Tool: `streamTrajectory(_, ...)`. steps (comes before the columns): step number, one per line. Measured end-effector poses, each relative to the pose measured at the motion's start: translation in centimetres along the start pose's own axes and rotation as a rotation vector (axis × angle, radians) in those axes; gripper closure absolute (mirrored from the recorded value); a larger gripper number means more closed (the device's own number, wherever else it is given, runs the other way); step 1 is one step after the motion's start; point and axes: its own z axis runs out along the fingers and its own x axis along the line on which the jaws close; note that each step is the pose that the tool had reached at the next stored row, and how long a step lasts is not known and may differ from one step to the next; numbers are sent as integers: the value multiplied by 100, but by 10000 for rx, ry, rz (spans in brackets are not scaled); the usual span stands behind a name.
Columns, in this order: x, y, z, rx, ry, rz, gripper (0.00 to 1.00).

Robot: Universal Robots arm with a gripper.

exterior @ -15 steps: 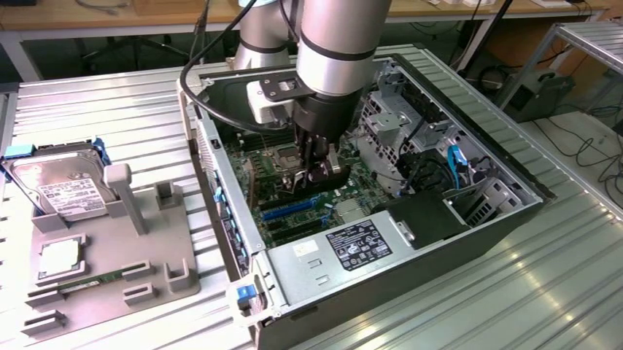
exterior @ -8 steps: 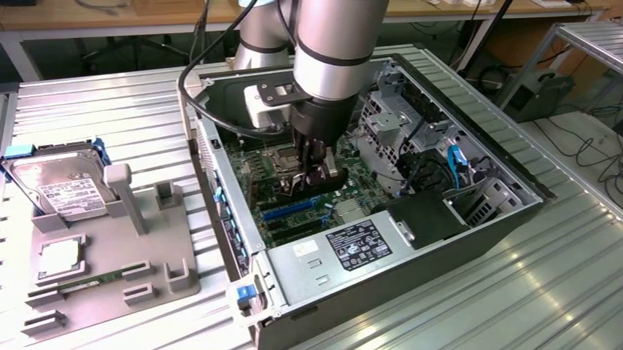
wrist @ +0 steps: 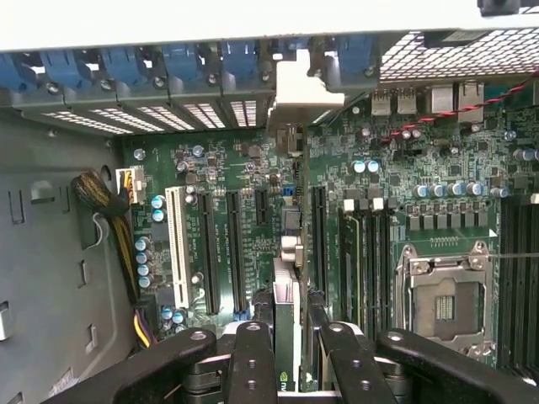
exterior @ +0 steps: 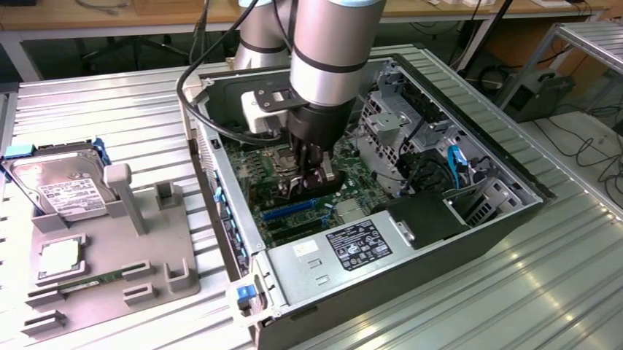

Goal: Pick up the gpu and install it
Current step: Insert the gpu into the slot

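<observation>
- Where the exterior view looks down on the bench, the arm (exterior: pixel 326 51) reaches steeply into the open computer case (exterior: pixel 486 219), which lies on its side on a ribbed metal table (exterior: pixel 545 292).
- At the arm's tip, the gripper (exterior: pixel 314 184) sits low over the green motherboard (exterior: pixel 341 175), pinching the gpu (exterior: pixel 292 191), a dark card held on edge just above the blue expansion slots (exterior: pixel 290 209).
- Just below that, towards the near end of the case, lies the power supply (exterior: pixel 336 251) with its black label.
- On the exterior view's left, well apart from the case, a grey fixture tray (exterior: pixel 117 248) carries a silver hard drive (exterior: pixel 54 186) with a white label, a square chip (exterior: pixel 60 259) and a narrow green memory stick (exterior: pixel 93 281).
- Seen from the wrist view, two black fingers (wrist: pixel 253 362) stand close on either side of the gpu (wrist: pixel 285 337), pressed against its faces rather than spread wide.
- That card runs edge-on away from the camera, its pale metal bracket (wrist: pixel 307 88) up against the case's rear wall with the blue slot clips (wrist: pixel 181 63).
- Beside the card lie the long black expansion slots (wrist: pixel 207 252) and a white slot (wrist: pixel 177 244); whether the card's edge has entered a slot I cannot tell.
- On the card's other side sit the memory slots (wrist: pixel 370 261) and the bare processor socket (wrist: pixel 442 295).
</observation>
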Motion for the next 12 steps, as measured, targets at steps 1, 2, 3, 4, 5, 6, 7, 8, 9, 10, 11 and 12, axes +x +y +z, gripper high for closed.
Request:
streamTrajectory(1, 0, 3, 6, -1, 3, -35, 74)
streamTrajectory(2, 0, 6, 10, -1, 12, -64, 74)
streamTrajectory(3, 1, 8, 15, -1, 32, -90, 74)
streamTrajectory(4, 1, 13, 21, -1, 35, -106, 74)
streamTrajectory(5, 2, 20, 28, -1, 38, -118, 74)
streamTrajectory(6, 2, 28, 36, -1, 38, -125, 74)
streamTrajectory(7, 2, 34, 45, -1, 38, -130, 74)
streamTrajectory(8, 1, 49, 68, -1, 38, -145, 74)
streamTrajectory(9, -3, 60, 82, -2, 41, -156, 74)
streamTrajectory(10, -7, 66, 88, -3, 44, -163, 74)
streamTrajectory(11, -10, 73, 96, -2, 43, -173, 74)
streamTrajectory(12, -13, 79, 102, -3, 46, -186, 74)
